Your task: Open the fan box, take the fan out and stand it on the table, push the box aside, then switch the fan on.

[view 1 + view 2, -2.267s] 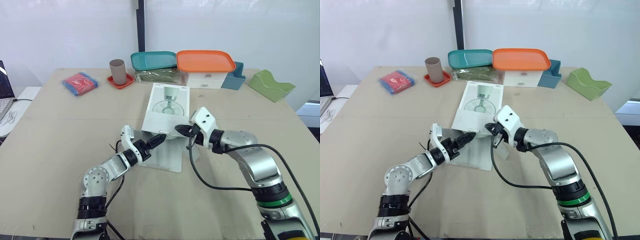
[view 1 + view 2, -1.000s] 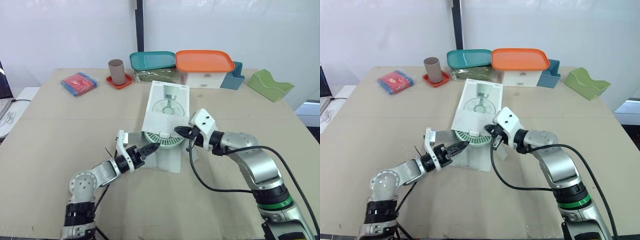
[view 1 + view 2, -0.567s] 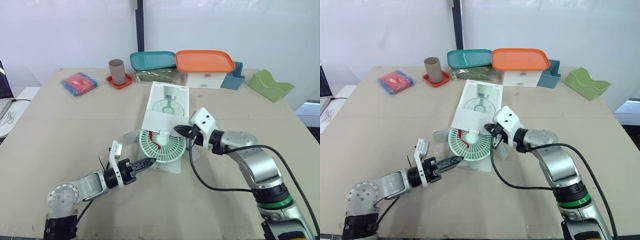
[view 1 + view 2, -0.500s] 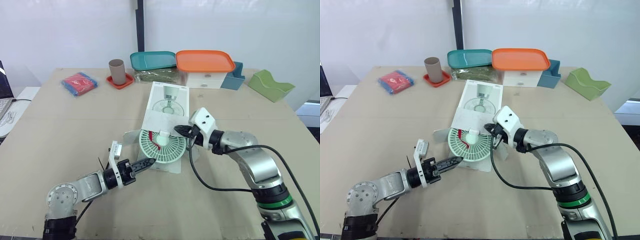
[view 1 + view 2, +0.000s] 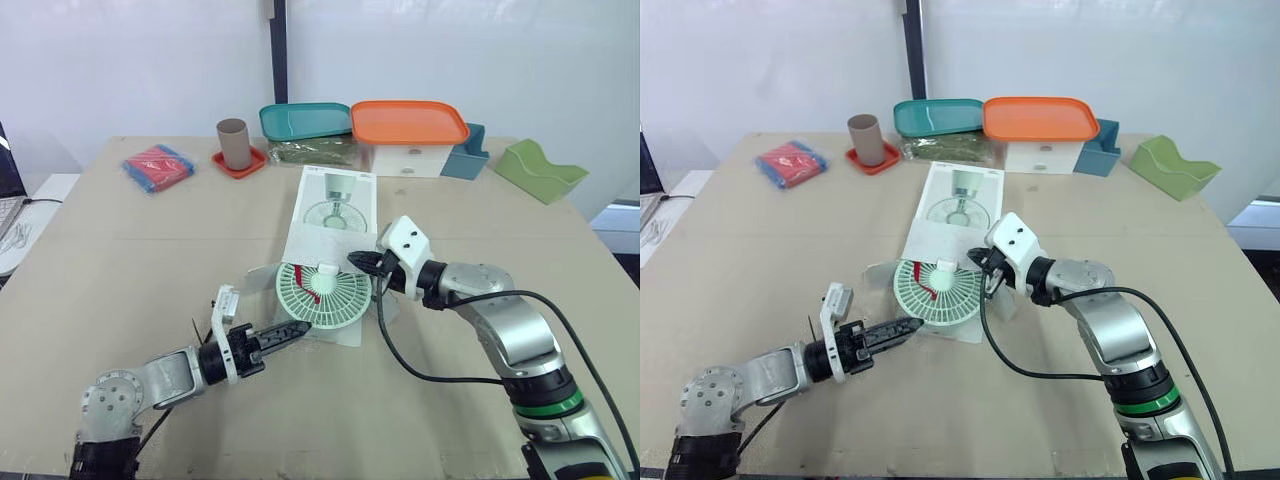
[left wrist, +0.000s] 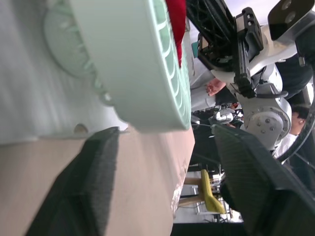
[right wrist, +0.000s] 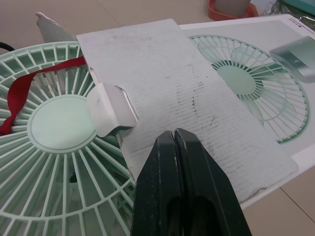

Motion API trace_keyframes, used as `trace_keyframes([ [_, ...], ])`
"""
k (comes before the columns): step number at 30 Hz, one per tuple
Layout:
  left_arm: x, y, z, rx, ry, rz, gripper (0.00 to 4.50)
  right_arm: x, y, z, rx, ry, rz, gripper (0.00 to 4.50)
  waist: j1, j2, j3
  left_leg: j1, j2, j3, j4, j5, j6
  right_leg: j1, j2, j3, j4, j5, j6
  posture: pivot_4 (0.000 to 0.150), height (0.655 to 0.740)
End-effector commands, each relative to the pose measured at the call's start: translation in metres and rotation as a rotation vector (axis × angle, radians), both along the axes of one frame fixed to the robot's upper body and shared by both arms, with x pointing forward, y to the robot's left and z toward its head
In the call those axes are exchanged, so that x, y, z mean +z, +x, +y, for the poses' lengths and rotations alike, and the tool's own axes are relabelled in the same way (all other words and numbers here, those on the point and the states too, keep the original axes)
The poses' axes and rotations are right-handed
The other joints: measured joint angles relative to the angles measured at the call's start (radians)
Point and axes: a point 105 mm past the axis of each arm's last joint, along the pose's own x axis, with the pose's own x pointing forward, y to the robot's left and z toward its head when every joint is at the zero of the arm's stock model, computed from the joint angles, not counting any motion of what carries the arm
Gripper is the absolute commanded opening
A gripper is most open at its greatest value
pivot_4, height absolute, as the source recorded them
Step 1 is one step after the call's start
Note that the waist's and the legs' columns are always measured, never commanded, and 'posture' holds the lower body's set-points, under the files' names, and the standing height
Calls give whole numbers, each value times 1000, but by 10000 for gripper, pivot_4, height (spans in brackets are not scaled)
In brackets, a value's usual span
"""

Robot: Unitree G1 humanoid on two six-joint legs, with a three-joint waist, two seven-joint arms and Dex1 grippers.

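Note:
The mint-green fan (image 5: 323, 294), with a red strap across its grille, lies flat on the box's opened white flap (image 5: 335, 328). One edge of it is still under the mouth of the white fan box (image 5: 335, 205). My left gripper (image 5: 303, 326) is low on the table at the fan's near rim. In the left wrist view its fingers (image 6: 93, 187) are open, with the fan's rim (image 6: 142, 59) right at the tips. My right gripper (image 5: 357, 262) is shut. Its tips rest on the cardboard end flap (image 7: 167, 83), which lies folded back over the box.
Along the far edge stand a brown cup on a red coaster (image 5: 233, 143), a teal tray (image 5: 306, 120), an orange-lidded white container (image 5: 411, 122), a blue holder (image 5: 468, 155) and a green holder (image 5: 540, 170). A red and blue packet (image 5: 159, 165) lies at the far left.
The fan has slid out of the box toward the near edge and now lies mostly outside it. My left arm has drawn back toward me. The right gripper has stayed on the box.

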Motion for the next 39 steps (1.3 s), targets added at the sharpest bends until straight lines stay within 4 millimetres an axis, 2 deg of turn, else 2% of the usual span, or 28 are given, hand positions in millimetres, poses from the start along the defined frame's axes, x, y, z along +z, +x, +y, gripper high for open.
trace_keyframes([
  [1, 6, 6, 23, 89, -18, -28, 44721, -9, 1, 2, -1, -7, 32, 0, 0, 0, 0, 0, 0, 0, 0, 0, 0, 0, 0, 0, 0, 0, 0, 1500, 7400],
  [7, 12, 23, 26, 124, -25, -46, 44721, -10, 1, 6, 7, -2, 32, 0, 0, 0, 0, 0, 0, 0, 0, 0, 0, 0, 0, 0, 0, 0, 0, 1500, 7400],
  [14, 14, 42, 21, 136, -7, -59, 44721, -10, 1, 6, 8, -2, 30, 0, 0, 0, 0, 0, 0, 0, 0, 0, 0, 0, 0, 0, 0, 0, 0, 1500, 7400],
  [19, 13, 43, 6, 74, -14, -51, 44721, -9, 1, 4, 0, -4, 27, 0, 0, 0, 0, 0, 0, 0, 0, 0, 0, 0, 0, 0, 0, 0, 0, 1500, 7400],
  [27, 7, 41, -3, 42, -24, -19, 44721, -10, -1, 1, -10, -6, 29, 0, 1, 0, 0, 0, 0, 0, 0, 0, 0, 0, 0, 0, 0, 0, 0, 1500, 7400],
  [28, 6, 42, -4, 52, -31, -14, 42282, -10, -2, 1, -10, -6, 29, 0, 1, 0, 0, 0, 0, 0, 0, 0, 0, 0, 0, 0, 0, 0, 0, 1500, 7400],
  [29, 6, 42, -4, 55, -38, -10, 42282, -10, -2, 2, -10, -5, 29, 0, 1, 0, 0, 0, 0, 0, 0, 0, 0, 0, 0, 0, 0, 0, 0, 1500, 7400],
  [30, 6, 42, -3, 58, -45, -8, 38822, -10, -3, 2, -10, -6, 30, 0, 1, 0, 0, 0, 0, 0, 0, 0, 0, 0, 0, 0, 0, 0, 0, 1500, 7400],
  [31, 7, 42, -2, 58, -51, -7, 37318, -10, -3, 2, -10, -6, 30, 0, 1, 0, 0, 0, 0, 0, 0, 0, 0, 0, 0, 0, 0, 0, 0, 1500, 7400],
  [32, 7, 41, -2, 54, -55, -8, 31713, -10, -3, 2, -10, -6, 31, 0, 1, 0, -1, 0, 0, 0, 0, 0, 0, 0, 0, 0, 0, 0, 0, 1500, 7400],
  [33, 8, 39, -1, 48, -60, -10, 31713, -10, -3, 2, -9, -7, 31, 0, 1, 0, -1, 0, 0, 0, 0, 0, 0, 0, 0, 0, 0, 0, 0, 1500, 7400],
  [35, 9, 37, 2, 41, -62, -12, 23689, -10, -3, 2, -8, -7, 31, 0, 0, 0, 0, 0, 0, 0, 0, 0, 0, 0, 0, 0, 0, 0, 0, 1500, 7400],
  [37, 9, 34, 3, 29, -69, -4, 18123, -10, -3, 2, -7, -8, 31, 0, 0, 0, 0, 0, 0, 0, 0, 0, 0, 0, 0, 0, 0, 0, 0, 1500, 7400],
  [39, 9, 27, 4, 8, -72, 3, 17555, -10, -3, 2, -6, -7, 30, 0, 0, 0, -1, 0, 0, 0, 0, 0, 0, 0, 0, 0, 0, 0, 0, 1500, 7400],
])
